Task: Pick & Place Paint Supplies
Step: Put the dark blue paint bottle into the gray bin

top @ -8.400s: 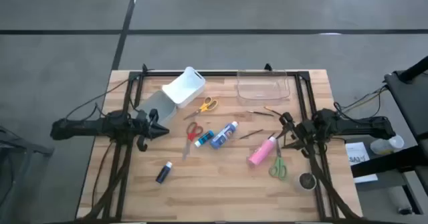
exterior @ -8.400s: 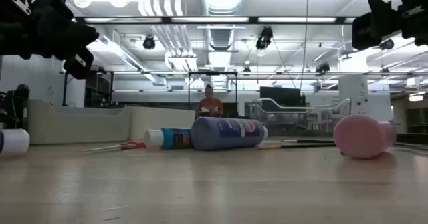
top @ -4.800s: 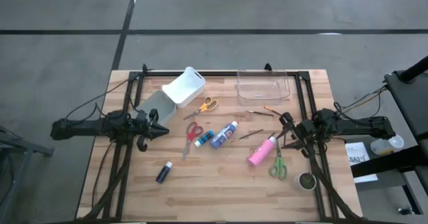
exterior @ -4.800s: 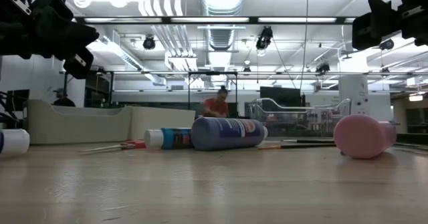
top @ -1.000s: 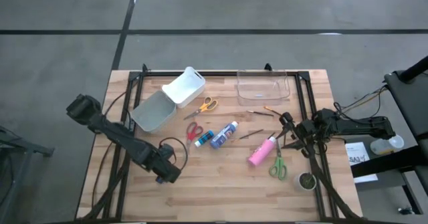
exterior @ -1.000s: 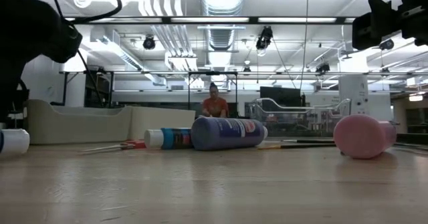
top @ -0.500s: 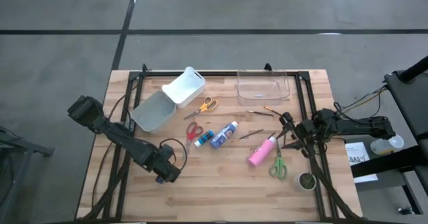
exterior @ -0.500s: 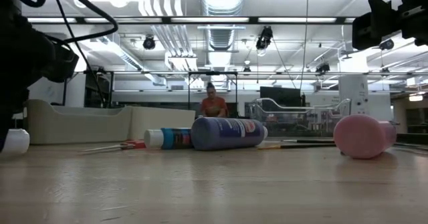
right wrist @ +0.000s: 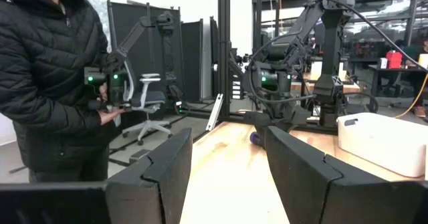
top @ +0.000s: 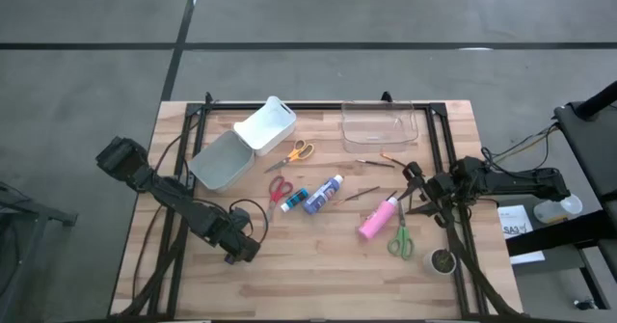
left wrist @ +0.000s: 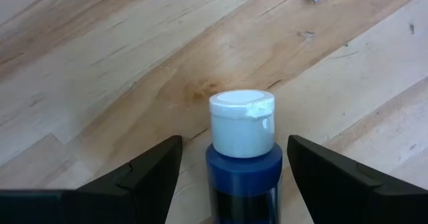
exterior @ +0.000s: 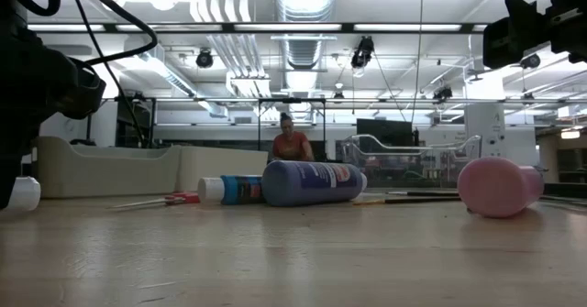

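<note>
Nothing of the paint supplies is put away yet, as far as I can see. Nearest to the front edge of the worktop (top: 318, 284), the left pincer (top: 238, 251) is down over the small dark blue bottle (left wrist: 242, 158), which lies flat on the wood. Its two fingers stand apart, one on each side of the bottle, and they do not touch it, so the bottle is framed but not gripped. This looks like the first pick of the job, only about to begin.

A little farther in, the pink bottle (top: 377, 218) lies near the right pincer (top: 413, 194), with the green-handled scissors (top: 400, 239) just beside it. This pincer waits above the worktop with its fingers apart and holds nothing. In the middle lies the blue-and-white tube (top: 323, 194), with the red-handled scissors (top: 278, 190) close by. The thin brown paintbrushes (top: 371, 161) are scattered behind them, and the yellow-handled scissors (top: 295, 152) lie farther back.

At the far side stand a white bin (top: 266, 124), a grey bin (top: 220, 162) and a clear tray (top: 378, 123); I see no supplies in any of them. So all four kinds of supplies are left to move.
</note>
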